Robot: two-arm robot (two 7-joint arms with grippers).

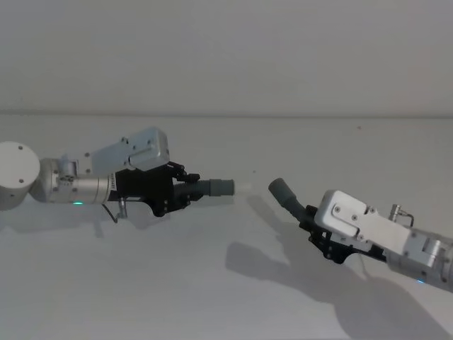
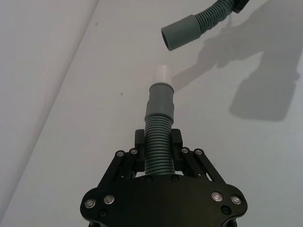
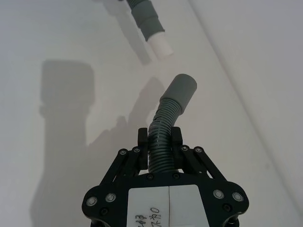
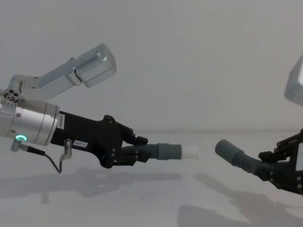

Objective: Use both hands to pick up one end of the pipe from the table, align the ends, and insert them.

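Two hose pieces, two grippers, and each gripper is pinching one piece by its ribs, clear above the table (image 1: 212,304). The left gripper (image 1: 185,191) is holding the first hose piece (image 1: 205,188), whose grey cuff (image 4: 168,152) is carrying the white tip (image 4: 190,152). The right gripper (image 1: 309,216) is aiming the second hose piece (image 1: 291,200), with its plain cuff (image 4: 226,150), at that tip from the right. The cuff is sitting near the tip and angled to it, not touching it. Bare table is lying open all around beneath the tip.

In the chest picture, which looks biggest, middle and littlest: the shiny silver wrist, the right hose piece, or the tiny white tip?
1. silver wrist, though it is probably nearer the camera, which makes it look bigger
2. right hose piece
3. white tip
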